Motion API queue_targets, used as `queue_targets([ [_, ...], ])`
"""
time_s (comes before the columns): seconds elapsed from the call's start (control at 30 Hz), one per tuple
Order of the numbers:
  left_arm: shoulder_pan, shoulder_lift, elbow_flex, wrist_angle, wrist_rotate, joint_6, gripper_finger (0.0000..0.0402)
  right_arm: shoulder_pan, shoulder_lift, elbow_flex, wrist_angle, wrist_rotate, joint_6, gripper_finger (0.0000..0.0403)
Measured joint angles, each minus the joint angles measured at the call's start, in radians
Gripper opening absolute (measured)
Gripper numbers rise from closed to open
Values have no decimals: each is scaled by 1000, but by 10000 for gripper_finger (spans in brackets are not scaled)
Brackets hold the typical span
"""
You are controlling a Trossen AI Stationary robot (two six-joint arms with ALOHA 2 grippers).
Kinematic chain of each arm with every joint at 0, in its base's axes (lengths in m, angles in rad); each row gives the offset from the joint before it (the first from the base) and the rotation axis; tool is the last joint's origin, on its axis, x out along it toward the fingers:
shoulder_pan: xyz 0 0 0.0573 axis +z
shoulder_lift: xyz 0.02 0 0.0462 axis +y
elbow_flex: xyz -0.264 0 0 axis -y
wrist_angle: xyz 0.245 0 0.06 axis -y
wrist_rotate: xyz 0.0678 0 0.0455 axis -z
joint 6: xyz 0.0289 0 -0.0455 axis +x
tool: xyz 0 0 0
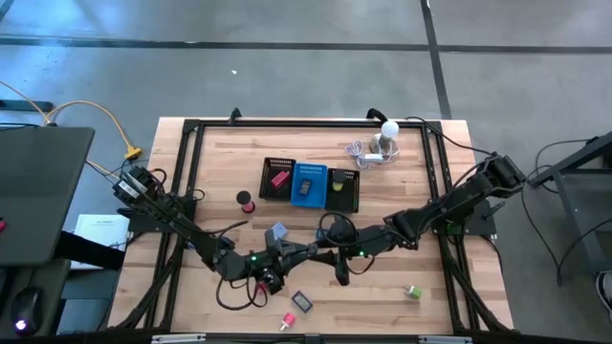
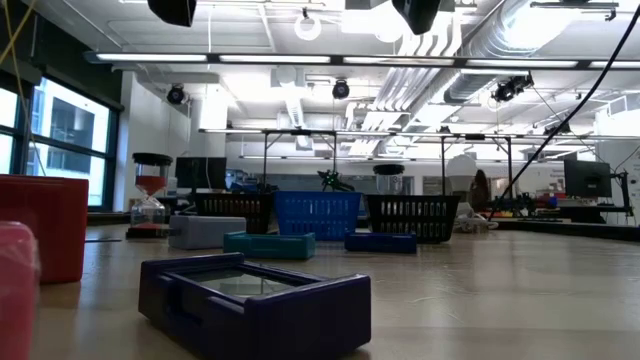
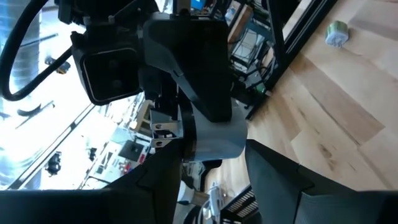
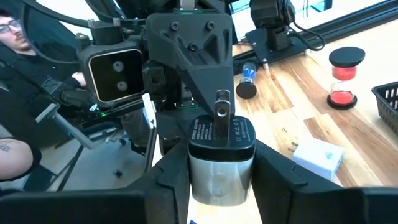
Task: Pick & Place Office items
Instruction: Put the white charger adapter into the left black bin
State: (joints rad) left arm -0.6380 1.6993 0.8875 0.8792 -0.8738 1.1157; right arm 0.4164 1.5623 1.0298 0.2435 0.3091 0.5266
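**Both arms meet over the middle of the tabletop, with one grey adapter block between them**

The left gripper and the right gripper face each other tip to tip above the wooden tabletop. Between them sits the grey adapter block, which has a black labelled cap and a metal prong. The right fingers press against its two sides and pinch it. In the left wrist view the same block lies between the left fingers, which have not closed on it yet, so the block is held off the tabletop by the right fingers alone.

Other office items lie around the fingers:
- A dark purple box is on the tabletop just beyond the left fingers, toward the near edge, with a pink piece beside it.
- A green and white roll lies well apart from the right fingers, on the right arm's side.
- A pale grey block lies close to the left fingers, on the tray side.
- A red hourglass stands farther off in the same direction.

The black mesh tray with its blue middle section is behind the joined fingers, and a white ball-topped gadget stands past it. A person sits beyond the tabletop.
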Motion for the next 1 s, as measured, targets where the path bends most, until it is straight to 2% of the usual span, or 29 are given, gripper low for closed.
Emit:
queue_targets([
  [0.4, 5, 0, 0, 42, 9, -40, 168, 0, 0, 0, 30, 11, -13, 119],
  [0.57, -1, 1, 0, 63, 12, -47, 179, 0, 0, 0, 38, 12, -16, 119],
  [1.0, 27, 1, 0, 76, 77, -54, 188, 0, 0, 0, 45, 4, -18, 119],
])
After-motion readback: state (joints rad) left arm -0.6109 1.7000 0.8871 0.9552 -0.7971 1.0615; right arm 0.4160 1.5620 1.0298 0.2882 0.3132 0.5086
